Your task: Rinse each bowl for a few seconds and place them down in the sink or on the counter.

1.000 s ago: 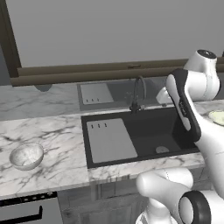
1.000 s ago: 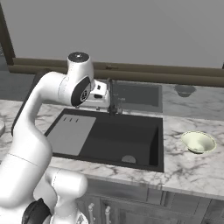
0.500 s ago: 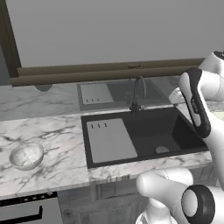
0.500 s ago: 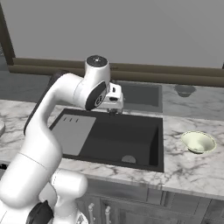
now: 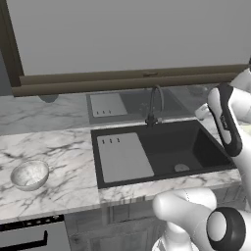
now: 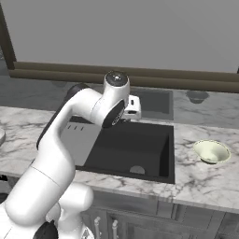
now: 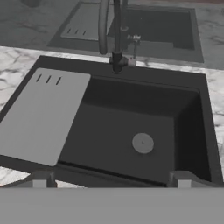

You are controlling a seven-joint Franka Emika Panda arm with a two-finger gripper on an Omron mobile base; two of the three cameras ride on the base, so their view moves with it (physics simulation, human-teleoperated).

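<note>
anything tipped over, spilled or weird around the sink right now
Nothing stands out. The speckled bowl sits upright on the counter left of the sink, the cream bowl upright on the right. The basin is dry and holds no bowl.

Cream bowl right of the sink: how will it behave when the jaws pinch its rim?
The cream bowl looks rigid and thin-walled, so probably light. Its shallow rounded sides may rock or slide on the smooth marble counter if nudged. The glossy rim could slip.
</note>
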